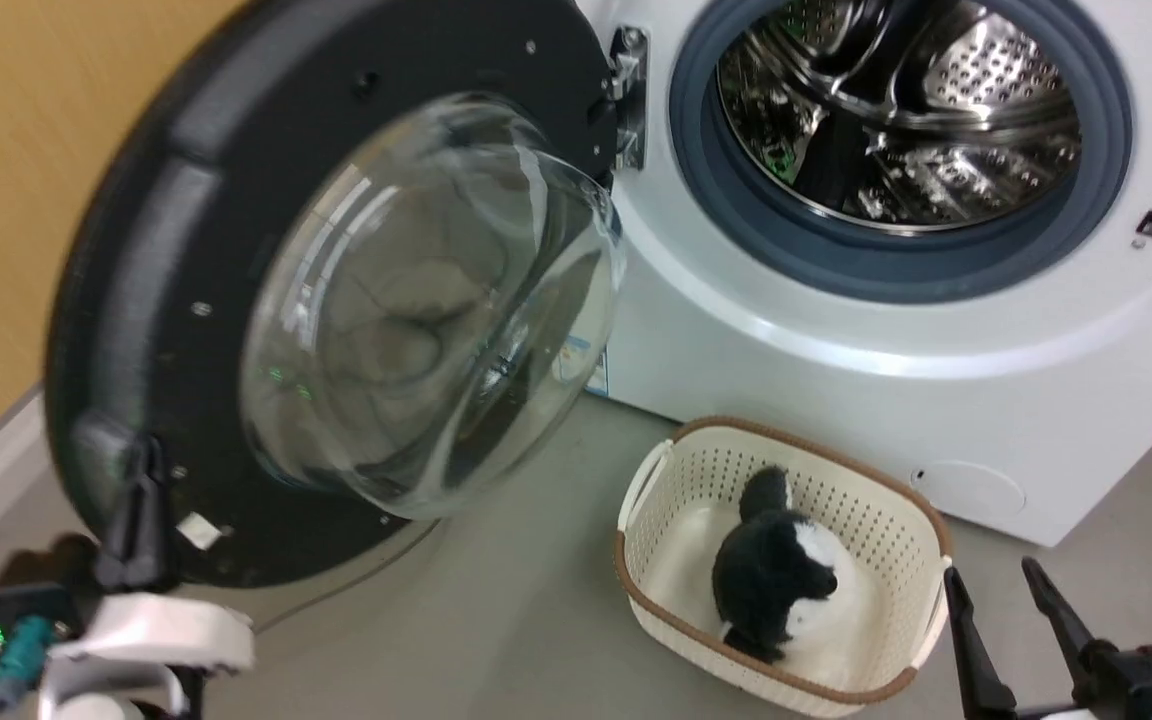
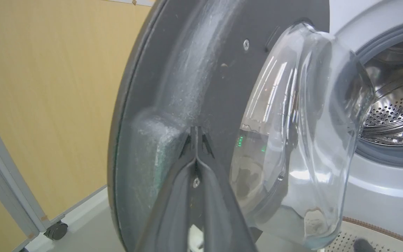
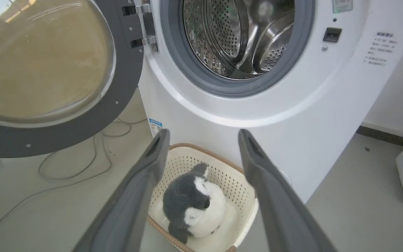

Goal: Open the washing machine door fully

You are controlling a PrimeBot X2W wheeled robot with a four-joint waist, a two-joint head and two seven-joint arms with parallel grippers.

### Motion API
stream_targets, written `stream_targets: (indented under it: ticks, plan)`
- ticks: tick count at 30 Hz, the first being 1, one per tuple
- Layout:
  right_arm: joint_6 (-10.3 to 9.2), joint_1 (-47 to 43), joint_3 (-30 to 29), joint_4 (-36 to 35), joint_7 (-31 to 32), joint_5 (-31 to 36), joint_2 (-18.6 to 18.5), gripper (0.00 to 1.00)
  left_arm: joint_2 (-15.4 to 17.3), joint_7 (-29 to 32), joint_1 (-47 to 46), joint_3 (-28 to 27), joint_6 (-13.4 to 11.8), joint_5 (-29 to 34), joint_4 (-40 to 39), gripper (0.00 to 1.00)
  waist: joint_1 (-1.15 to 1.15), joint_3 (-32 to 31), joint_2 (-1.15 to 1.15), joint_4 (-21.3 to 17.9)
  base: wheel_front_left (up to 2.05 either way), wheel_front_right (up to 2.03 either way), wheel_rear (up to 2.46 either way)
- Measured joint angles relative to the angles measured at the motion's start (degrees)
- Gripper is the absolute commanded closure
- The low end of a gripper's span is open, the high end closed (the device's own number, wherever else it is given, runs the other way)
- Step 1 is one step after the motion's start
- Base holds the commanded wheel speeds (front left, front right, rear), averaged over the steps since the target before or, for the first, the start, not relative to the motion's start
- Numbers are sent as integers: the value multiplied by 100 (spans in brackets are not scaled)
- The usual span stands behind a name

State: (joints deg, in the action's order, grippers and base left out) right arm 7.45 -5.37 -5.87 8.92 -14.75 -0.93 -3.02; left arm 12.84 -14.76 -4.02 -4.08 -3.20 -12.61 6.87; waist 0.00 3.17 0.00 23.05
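My left pincer (image 2: pixel 195 130) is pinched tight with nothing between its fingers, tips against the black inner rim of the washing machine door (image 1: pixel 136 250). The door stands swung out on its hinge to the left of the washing machine (image 1: pixel 836 380), drum bared. My right pincer (image 3: pixel 203 134) is spread wide, empty, near a basket (image 1: pixel 786 437) holding a black-and-white plush toy (image 1: pixel 771 580).

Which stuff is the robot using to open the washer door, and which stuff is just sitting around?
For the job: washing machine door, washing machine, left gripper (shut, tips at the door's inner side).
Just sitting around: basket, plush toy inside it, right gripper (open, holding nothing).
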Motion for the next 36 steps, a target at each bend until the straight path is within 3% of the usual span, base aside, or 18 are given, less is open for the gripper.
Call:
stream_targets:
  ticks: [10,19,29,36]
  plan:
    - [0,278,-23,-36,0,229,0,0,162,0,-840,-601,326,-337,1156,100,0,496,0,-194,0,0,0]
    - [0,448,-60,-80,0,297,-45,0,641,1,-1703,-1124,542,-584,2320,100,0,896,0,-333,0,0,0]
    - [0,622,-65,-152,0,315,-171,0,1091,1,-2776,-1178,653,-547,3270,100,1,1284,0,-345,0,0,0]
    - [0,820,-15,-148,0,350,-208,0,1328,34,-3384,-1276,714,-709,4532,100,0,1423,0,-454,0,0,0]
